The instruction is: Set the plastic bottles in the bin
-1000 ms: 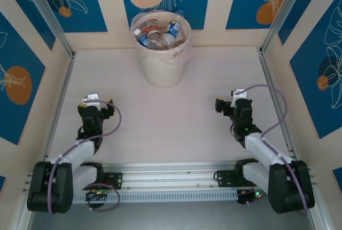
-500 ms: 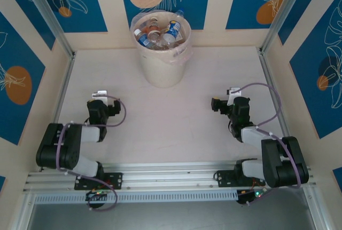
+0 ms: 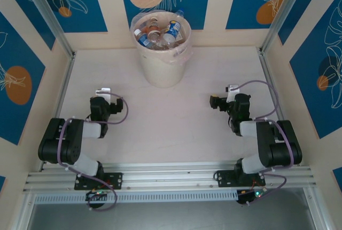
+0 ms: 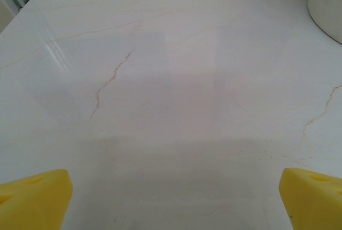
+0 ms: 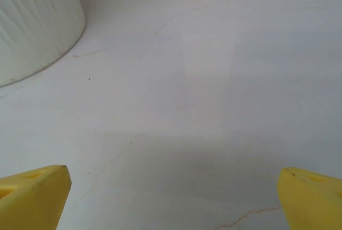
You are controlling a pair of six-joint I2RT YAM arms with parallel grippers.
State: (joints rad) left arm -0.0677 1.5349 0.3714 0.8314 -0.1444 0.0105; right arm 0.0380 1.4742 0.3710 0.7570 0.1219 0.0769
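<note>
Several plastic bottles point(image 3: 159, 32) inside bin point(image 3: 160, 69)

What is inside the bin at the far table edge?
The bin holds several plastic bottles, some with blue labels, within a clear liner bag. The top bottles cover whatever lies deeper, so their full number cannot be seen.

I see the whole bench point(image 3: 176, 112) from above, behind the arms. Both wrist cameras skim it closely, facing forward: the bin point(image 3: 160, 67) sits ahead-right of the left gripper point(image 4: 173, 200), ahead-left of the right gripper point(image 5: 173, 198).
</note>
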